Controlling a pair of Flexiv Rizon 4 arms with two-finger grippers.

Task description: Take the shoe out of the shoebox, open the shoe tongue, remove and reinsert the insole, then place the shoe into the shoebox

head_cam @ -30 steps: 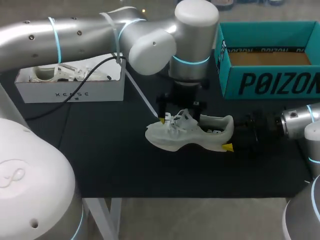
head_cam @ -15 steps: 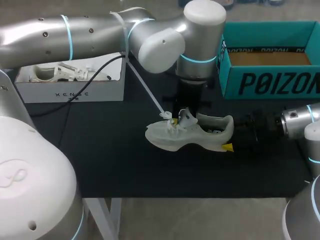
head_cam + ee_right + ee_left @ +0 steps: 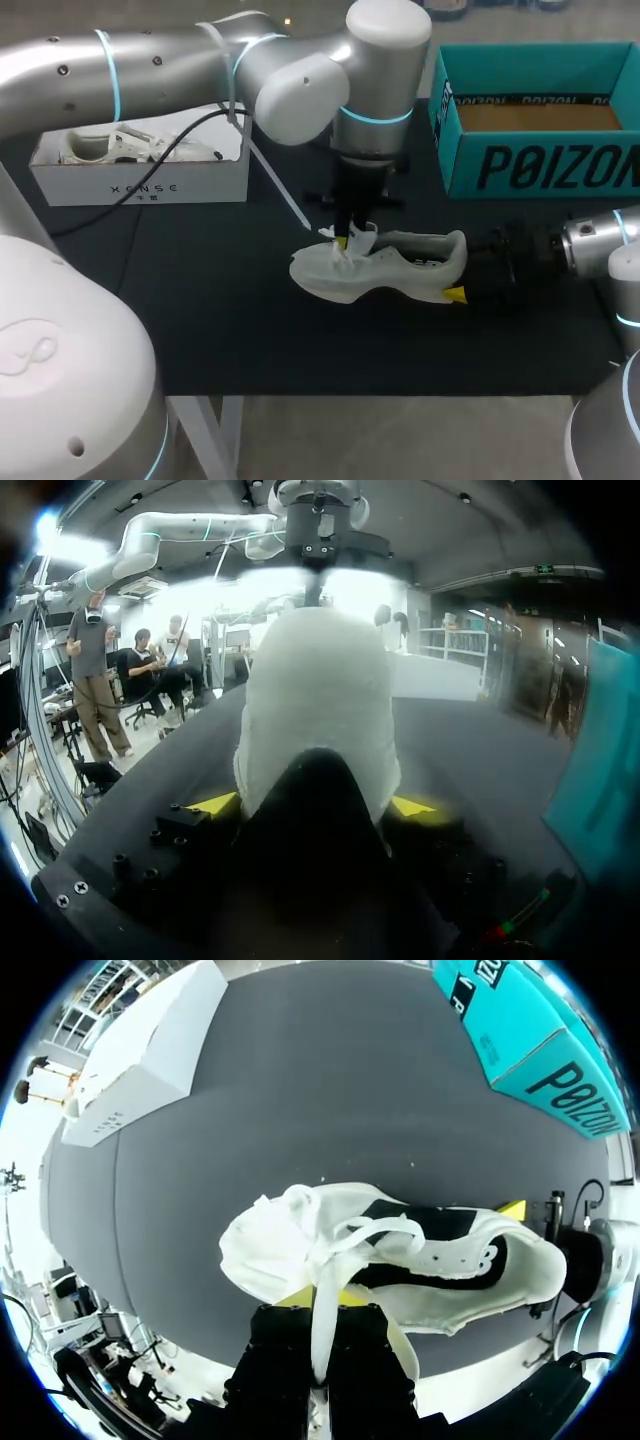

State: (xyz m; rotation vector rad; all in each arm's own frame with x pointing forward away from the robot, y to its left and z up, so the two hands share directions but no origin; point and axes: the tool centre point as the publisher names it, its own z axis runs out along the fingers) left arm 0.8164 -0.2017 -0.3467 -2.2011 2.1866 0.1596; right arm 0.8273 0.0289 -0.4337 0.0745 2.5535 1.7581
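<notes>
Since the left gripper [image 3: 346, 238] hangs straight down over the shoe [image 3: 400, 272], the head view shows its 2 fingers only edge-on. Its wrist view shows them pinched together on the tongue [image 3: 322, 1285], a white strip running up between the yellow tips. The tongue stands lifted off the instep, with the laces bunched just beside it. The right gripper [image 3: 312, 805] comes in level from the heel side, fingers spread around the heel and clamped on it, 1 yellow tip on each side. The shoe is sole down on the black table [image 3: 200, 300], toe toward my left, heel toward my right, opening facing up. It is outside the shoebox [image 3: 540, 165], which is teal, open-topped, at the far right of the table and well apart from the shoe. A white box [image 3: 140, 185] sits far left with white items inside; can't tell what they are. The left arm passes above that box on its way to the shoe.
</notes>
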